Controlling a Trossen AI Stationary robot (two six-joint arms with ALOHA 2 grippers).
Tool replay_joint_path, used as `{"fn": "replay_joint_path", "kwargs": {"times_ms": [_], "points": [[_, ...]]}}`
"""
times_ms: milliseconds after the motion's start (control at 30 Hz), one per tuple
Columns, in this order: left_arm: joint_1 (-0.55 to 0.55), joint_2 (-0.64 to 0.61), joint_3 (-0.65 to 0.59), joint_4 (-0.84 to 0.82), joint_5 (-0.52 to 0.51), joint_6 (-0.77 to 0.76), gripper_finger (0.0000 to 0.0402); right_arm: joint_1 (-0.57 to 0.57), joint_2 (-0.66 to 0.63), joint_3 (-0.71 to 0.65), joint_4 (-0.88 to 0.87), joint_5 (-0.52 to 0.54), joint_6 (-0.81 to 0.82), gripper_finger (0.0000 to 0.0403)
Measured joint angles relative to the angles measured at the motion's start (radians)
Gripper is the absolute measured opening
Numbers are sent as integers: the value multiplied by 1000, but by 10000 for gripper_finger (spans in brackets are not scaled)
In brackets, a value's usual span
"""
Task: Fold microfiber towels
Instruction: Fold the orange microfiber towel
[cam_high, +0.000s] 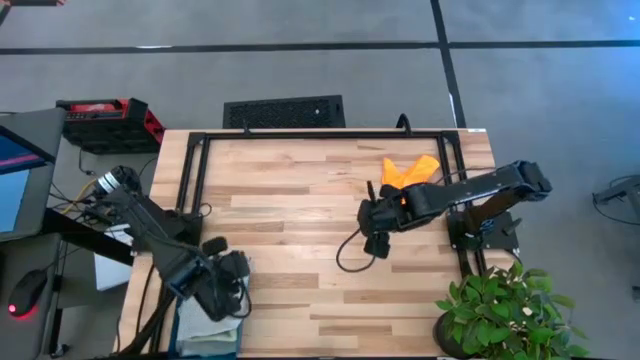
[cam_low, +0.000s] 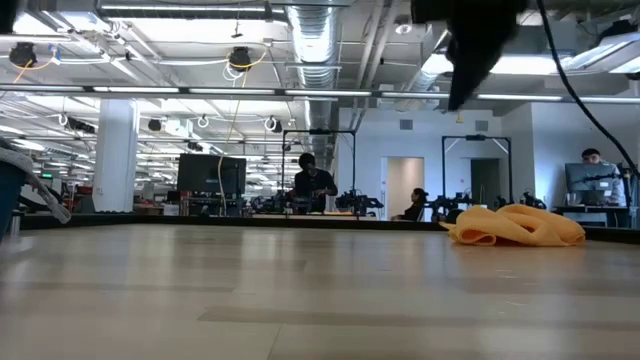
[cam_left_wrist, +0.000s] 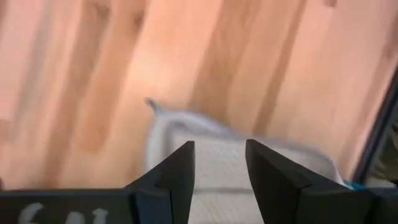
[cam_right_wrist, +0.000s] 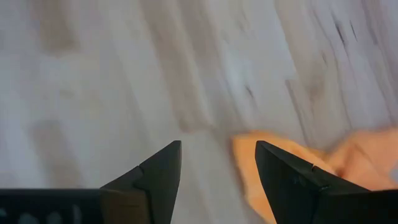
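Orange towel (cam_right_wrist: 311, 168) just beyond right tool (cam_right_wrist: 217, 171) — fingers apart, empty.

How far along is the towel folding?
Looks done: pale towels sit stacked at the table's near left edge, under the open left gripper, which holds nothing. In hand: the open right gripper hangs above the table. Left: the orange towel lies crumpled, unfolded.

lab | exposed ceiling ducts (cam_low: 310, 45) | monitors (cam_low: 211, 176) | seated people (cam_low: 313, 182)
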Motion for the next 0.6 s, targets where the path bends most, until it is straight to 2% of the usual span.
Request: {"fn": "replay_joint_path", "kwargs": {"times_ms": [167,267,600], "points": [[67,-2,0,-3,-23,127,134,-25,55,-135,42,17,-91,230],[95,-1,0,-2,-23,145,134,-12,103,-184,46,36,-111,230],[120,-1,0,-11,-27,179,134,13,228,-237,91,138,-91,230]]}}
